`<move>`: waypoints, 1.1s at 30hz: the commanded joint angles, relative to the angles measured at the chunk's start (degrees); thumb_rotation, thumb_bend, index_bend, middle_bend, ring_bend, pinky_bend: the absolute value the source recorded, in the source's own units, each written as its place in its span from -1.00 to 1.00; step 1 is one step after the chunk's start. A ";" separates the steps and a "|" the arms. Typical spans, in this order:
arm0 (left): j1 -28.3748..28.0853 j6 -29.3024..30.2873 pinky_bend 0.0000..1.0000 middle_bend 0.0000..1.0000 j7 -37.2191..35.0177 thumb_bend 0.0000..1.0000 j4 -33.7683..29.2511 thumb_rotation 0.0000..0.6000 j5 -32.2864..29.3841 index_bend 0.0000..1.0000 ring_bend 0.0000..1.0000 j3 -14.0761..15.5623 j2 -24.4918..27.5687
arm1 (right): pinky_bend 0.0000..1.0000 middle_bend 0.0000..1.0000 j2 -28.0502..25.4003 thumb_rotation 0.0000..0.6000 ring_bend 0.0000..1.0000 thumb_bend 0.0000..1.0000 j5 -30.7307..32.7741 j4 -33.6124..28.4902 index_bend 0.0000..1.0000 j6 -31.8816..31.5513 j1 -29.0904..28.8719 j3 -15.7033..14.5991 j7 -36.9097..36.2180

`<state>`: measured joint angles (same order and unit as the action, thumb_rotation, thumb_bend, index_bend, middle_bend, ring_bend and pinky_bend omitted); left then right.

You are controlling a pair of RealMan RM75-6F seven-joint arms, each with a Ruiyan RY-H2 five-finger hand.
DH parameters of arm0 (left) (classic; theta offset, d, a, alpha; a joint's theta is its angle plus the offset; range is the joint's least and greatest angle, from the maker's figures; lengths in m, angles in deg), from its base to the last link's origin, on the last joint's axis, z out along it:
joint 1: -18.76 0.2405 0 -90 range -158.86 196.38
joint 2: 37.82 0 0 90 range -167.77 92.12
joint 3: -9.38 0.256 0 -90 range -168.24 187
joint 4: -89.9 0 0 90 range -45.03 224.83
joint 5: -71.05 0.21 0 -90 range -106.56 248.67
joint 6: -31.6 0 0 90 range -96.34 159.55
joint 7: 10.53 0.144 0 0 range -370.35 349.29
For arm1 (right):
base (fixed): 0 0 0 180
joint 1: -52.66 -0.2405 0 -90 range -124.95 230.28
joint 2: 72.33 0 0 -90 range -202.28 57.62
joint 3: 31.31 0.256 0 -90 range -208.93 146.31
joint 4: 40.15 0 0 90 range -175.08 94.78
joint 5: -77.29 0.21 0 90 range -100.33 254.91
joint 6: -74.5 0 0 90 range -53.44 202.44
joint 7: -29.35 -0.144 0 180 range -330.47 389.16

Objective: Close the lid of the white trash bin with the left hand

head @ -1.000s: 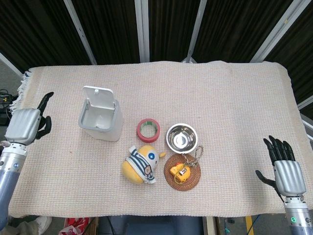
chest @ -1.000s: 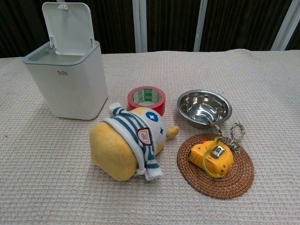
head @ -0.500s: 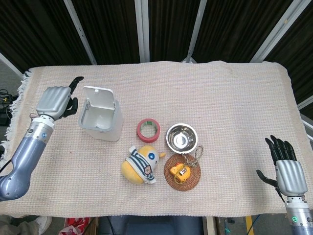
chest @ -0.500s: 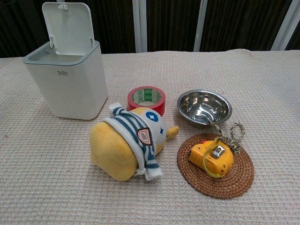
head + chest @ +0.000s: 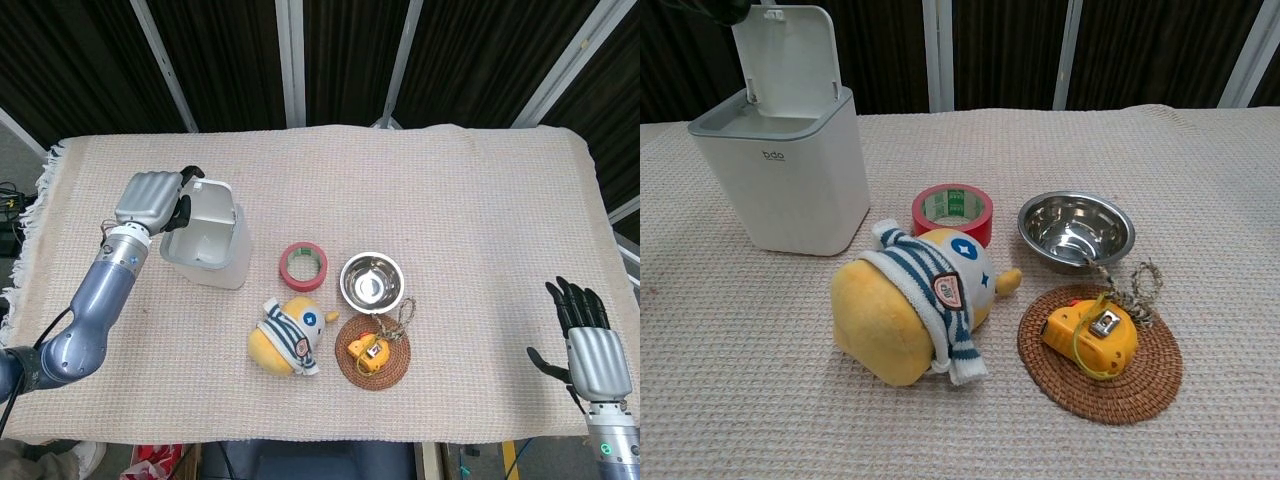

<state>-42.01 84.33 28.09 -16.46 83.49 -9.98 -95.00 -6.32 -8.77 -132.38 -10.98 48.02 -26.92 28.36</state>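
Observation:
The white trash bin stands at the left of the table, and its lid is up, upright at the back of the bin. My left hand is above the bin's left rear corner, right at the raised lid's top edge, holding nothing; whether it touches the lid I cannot tell. In the chest view only a dark fingertip shows at the top left, beside the lid. My right hand hovers at the table's front right corner, fingers spread and empty.
Right of the bin lie a red tape roll, a steel bowl, a yellow plush toy in a striped scarf, and a yellow tape measure on a woven coaster. A beige cloth covers the table.
My left arm has swung from the table's left edge rightwards to the bin, and its hand now sits by the lid's top. The lid stays up. The right hand has barely moved.

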 commanded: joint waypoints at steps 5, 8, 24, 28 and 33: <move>-1.07 0.70 0.98 1.00 -0.64 0.48 -1.42 1.00 -1.14 -0.40 0.92 0.78 0.76 | -1.00 -1.00 -0.04 1.00 -1.00 -0.53 -0.14 0.09 -1.00 -0.24 0.15 -0.08 0.00; -0.63 0.85 0.98 1.00 -1.45 0.49 -3.93 1.00 -0.79 -0.38 0.92 0.94 2.48 | -1.00 -1.00 -0.05 1.00 -1.00 -0.53 -0.25 0.10 -1.00 -0.33 0.21 -0.14 0.01; 3.28 -1.74 0.98 1.00 -3.32 0.50 -14.35 1.00 4.17 -0.36 0.92 6.89 11.09 | -1.00 -1.00 0.09 1.00 -1.00 -0.53 -1.84 -0.07 -1.00 -1.10 0.52 -0.86 0.11; 4.08 -1.49 0.98 1.00 -4.49 0.50 -14.32 1.00 6.15 -0.36 0.92 7.96 10.54 | -1.00 -1.00 0.18 1.00 -1.00 -0.53 -2.11 0.01 -1.00 -1.22 0.51 -0.91 0.12; 4.72 -0.71 0.98 1.00 -5.34 0.50 -13.56 1.00 8.51 -0.37 0.92 9.01 8.85 | -1.00 -1.00 0.20 1.00 -1.00 -0.53 -2.26 0.03 -1.00 -1.25 0.51 -0.97 0.14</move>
<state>-37.52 83.30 23.05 -30.29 91.41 -1.27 -85.65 -6.12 -11.03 -132.35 -12.23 48.53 -27.90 28.49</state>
